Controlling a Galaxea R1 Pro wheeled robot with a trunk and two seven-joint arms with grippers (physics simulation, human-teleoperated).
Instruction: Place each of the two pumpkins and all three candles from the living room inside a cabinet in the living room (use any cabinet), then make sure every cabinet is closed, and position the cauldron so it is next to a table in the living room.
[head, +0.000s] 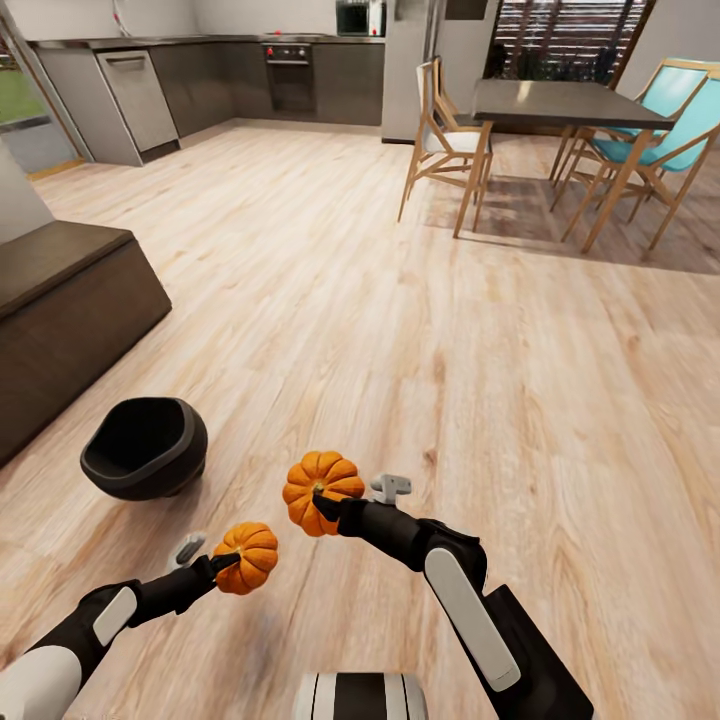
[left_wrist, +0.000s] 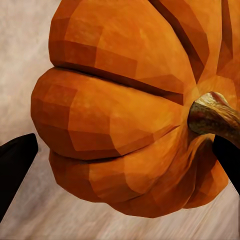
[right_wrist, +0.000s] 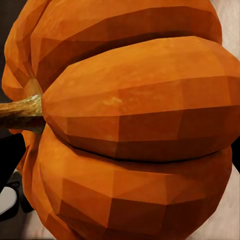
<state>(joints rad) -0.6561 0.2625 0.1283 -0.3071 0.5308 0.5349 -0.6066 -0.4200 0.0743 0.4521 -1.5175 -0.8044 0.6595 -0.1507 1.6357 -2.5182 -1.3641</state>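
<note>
Gripping pumpkins (head: 247, 556) sideways, each hand (head: 225, 562) (stems hand-facing).

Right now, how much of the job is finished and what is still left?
Nothing looks stored yet. In hand: the left gripper holds one pumpkin, the right gripper holds the other pumpkin. Left: both go into the dark cabinet; the cauldron sits on the floor, far from the table.

Left wrist view: pumpkin (left_wrist: 135, 110), orange and ribbed, lies close to the lens between the left gripper (left_wrist: 125, 150) fingers. Brown stem (left_wrist: 212, 115) points to one side. One dark fingertip (left_wrist: 15, 162) sits at each side of the pumpkin. Pale wood floor (left_wrist: 25, 50) behind.
</note>
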